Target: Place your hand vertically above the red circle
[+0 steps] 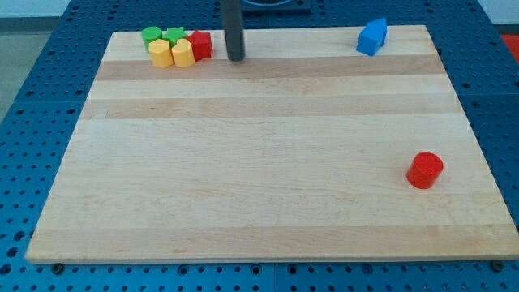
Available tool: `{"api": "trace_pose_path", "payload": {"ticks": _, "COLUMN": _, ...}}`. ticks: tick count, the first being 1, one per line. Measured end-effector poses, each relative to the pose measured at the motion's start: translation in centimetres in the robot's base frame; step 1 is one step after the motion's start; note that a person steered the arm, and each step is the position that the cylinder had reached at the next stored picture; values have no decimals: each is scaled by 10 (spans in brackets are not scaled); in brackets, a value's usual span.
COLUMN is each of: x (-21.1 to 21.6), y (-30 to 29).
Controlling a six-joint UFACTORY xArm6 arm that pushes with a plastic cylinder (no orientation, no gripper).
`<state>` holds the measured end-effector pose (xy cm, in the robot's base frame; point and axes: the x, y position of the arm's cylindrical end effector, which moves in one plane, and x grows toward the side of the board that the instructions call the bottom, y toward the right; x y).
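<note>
Camera view shows a big, pale wooden worktop (268, 162) lying on a blue base full of little holes (32, 97). My dark rod comes down near the view's top, and my tip (236, 58) rests on the wood there. It has no fingers at all, so nothing is spread or pinching.

Next biggest is a clump of small blocks at the view's top left, just to the left of my tip. It has a red star-like block (201, 45), two yellow blocks (171, 53) with shapes I cannot tell for sure, a green round block (151, 36) and a green star-like block (174, 35). They touch each other. My tip sits just beside the red one but apart from it.

Two blue blocks (372, 37) sit close together at the view's top right.

Last is the small red circle block (425, 169). It stands alone near the view's right edge, low down, well apart from my tip.

I think the job has hardly begun. The next move needs a long slide toward the view's right and bottom, stopping on the side of the red circle nearer the view's top. The path looks free of blocks.
</note>
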<state>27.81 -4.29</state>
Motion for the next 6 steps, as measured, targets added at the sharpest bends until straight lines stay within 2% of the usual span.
{"api": "trace_pose_path", "payload": {"ticks": 3, "x": 114, "y": 137}}
{"api": "trace_pose_path", "payload": {"ticks": 6, "x": 184, "y": 273}}
